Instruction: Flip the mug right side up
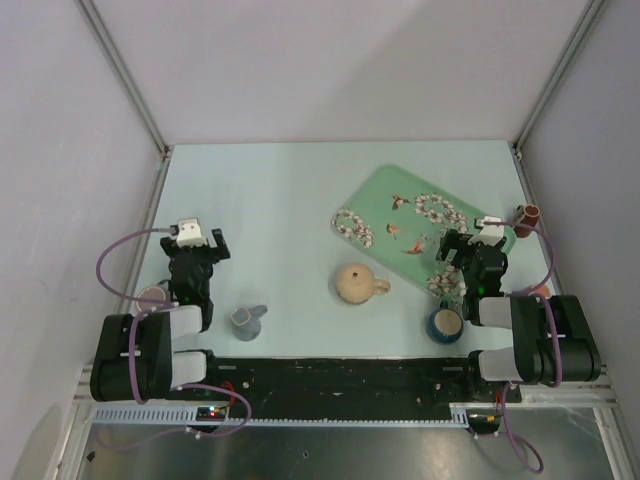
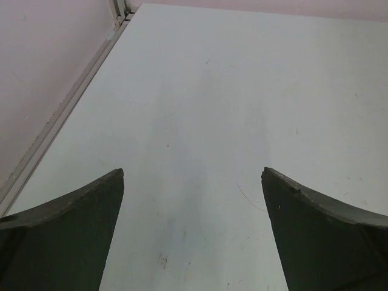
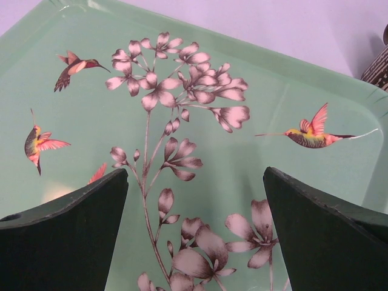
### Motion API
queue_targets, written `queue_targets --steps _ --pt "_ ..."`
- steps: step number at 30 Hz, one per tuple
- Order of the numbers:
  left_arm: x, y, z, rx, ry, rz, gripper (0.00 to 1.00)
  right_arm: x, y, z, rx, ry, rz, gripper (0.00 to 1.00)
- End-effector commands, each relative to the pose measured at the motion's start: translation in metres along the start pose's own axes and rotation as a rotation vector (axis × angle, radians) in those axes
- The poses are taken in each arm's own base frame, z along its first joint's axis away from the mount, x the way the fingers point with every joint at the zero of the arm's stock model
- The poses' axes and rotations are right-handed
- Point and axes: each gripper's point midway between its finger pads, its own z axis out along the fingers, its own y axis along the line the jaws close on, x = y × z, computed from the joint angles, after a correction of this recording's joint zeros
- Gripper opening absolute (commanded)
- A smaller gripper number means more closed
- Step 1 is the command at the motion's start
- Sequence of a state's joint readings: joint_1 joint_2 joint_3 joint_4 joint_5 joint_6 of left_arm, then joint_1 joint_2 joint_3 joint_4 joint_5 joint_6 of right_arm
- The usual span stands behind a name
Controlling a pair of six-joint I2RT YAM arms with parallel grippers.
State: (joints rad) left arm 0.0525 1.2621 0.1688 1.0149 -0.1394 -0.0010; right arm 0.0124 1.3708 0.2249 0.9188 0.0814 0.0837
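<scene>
The tan mug [image 1: 356, 283] stands on the table near the middle, rounded, its small handle pointing right; it looks mouth-down. It shows in neither wrist view. My left gripper [image 1: 198, 243] is open and empty well to the mug's left; in its wrist view the left gripper [image 2: 193, 176] hangs over bare table. My right gripper [image 1: 470, 243] is open and empty to the mug's right, over the green tray's near right part; in its wrist view the right gripper [image 3: 195, 176] has only the tray's flower print between its fingers.
The green flowered tray [image 1: 385, 195] lies at the back right, also seen from the right wrist [image 3: 285, 91]. A dark blue mug [image 1: 446, 323] stands by the right arm, a mauve-grey mug [image 1: 246, 321] near the left arm, a brown mug [image 1: 527, 215] beyond the tray's right edge.
</scene>
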Motion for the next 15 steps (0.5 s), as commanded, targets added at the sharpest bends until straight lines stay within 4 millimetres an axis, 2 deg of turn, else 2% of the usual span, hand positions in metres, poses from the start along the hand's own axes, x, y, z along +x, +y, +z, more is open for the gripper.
queue_targets --steps 1,7,10,12,13,15 --pt "-0.024 0.003 0.005 -0.024 -0.080 -0.022 0.98 -0.029 0.003 0.005 -0.010 -0.097 -0.007 1.00" --pt "-0.024 0.003 0.005 -0.023 -0.084 -0.022 0.99 -0.032 0.005 0.006 -0.022 -0.081 -0.017 1.00" --pt "-0.032 0.005 0.010 -0.042 -0.080 -0.022 0.98 -0.047 0.008 0.009 -0.024 -0.049 -0.034 1.00" --pt "-0.035 0.002 0.023 -0.037 0.021 0.000 0.98 -0.061 0.012 0.009 -0.028 -0.020 -0.039 1.00" --pt "-0.017 -0.003 0.024 -0.001 0.182 0.044 0.98 -0.072 0.017 0.010 -0.043 -0.017 -0.030 1.00" --pt "-0.061 -0.034 0.043 0.181 0.291 0.109 0.98 -0.093 0.034 0.008 -0.112 -0.019 -0.014 1.00"
